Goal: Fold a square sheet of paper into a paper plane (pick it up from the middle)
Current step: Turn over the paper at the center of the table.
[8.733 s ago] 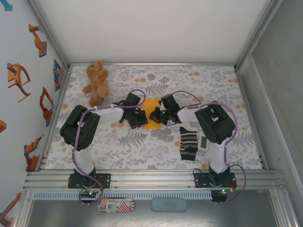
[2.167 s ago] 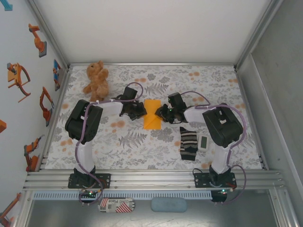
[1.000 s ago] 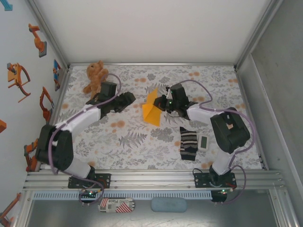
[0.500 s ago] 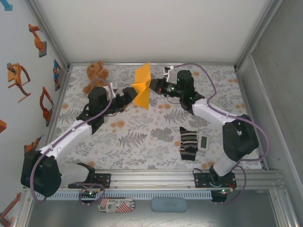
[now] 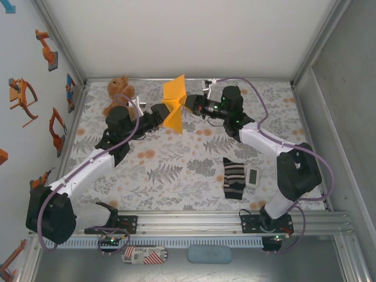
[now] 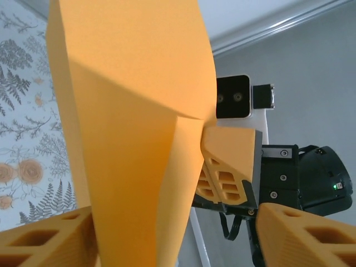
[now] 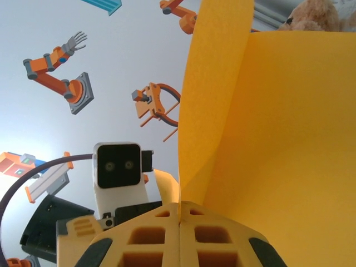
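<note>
The orange-yellow paper plane (image 5: 174, 107) hangs in the air over the back of the table, its two flaps spread apart from a centre crease. My right gripper (image 5: 188, 103) comes in from the right and is shut on the crease; in the right wrist view its fingers (image 7: 167, 233) press together on the fold of the paper plane (image 7: 272, 139). My left gripper (image 5: 162, 111) reaches in from the left and is open. In the left wrist view its fingers (image 6: 44, 245) stand either side of the paper plane (image 6: 133, 139), with a gap on the right.
A brown teddy bear (image 5: 118, 94) sits at the back left corner, just behind the left arm. A striped black-and-white sock (image 5: 234, 178) and a small white device (image 5: 252, 177) lie at the front right. The back wall stands close behind the grippers.
The right gripper lifted the paper plane off the table and carried it up and to the back left. The left arm rose to meet it, its jaws widening, then narrowing around the paper.
</note>
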Robot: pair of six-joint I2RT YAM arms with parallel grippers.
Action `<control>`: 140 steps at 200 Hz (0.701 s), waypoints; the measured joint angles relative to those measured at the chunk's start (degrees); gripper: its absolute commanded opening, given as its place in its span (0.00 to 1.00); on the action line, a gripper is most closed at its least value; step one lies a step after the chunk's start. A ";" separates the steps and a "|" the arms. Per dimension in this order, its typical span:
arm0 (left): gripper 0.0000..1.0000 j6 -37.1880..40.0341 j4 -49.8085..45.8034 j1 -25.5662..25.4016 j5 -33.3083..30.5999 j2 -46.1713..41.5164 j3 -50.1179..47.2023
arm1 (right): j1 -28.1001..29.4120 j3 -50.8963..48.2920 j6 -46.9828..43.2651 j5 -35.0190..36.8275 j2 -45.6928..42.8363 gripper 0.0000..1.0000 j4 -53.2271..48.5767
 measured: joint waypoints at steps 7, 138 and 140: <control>0.57 -0.22 0.46 0.11 0.04 0.00 0.00 | -0.09 0.00 0.02 -0.24 -0.28 0.00 -0.17; 0.10 1.14 1.44 1.31 1.84 0.26 0.17 | -0.28 0.96 -4.72 1.79 -2.19 0.26 -9.66; 0.09 1.20 1.36 1.33 1.79 0.26 0.17 | -0.28 1.03 -4.79 2.05 -2.21 0.27 -10.03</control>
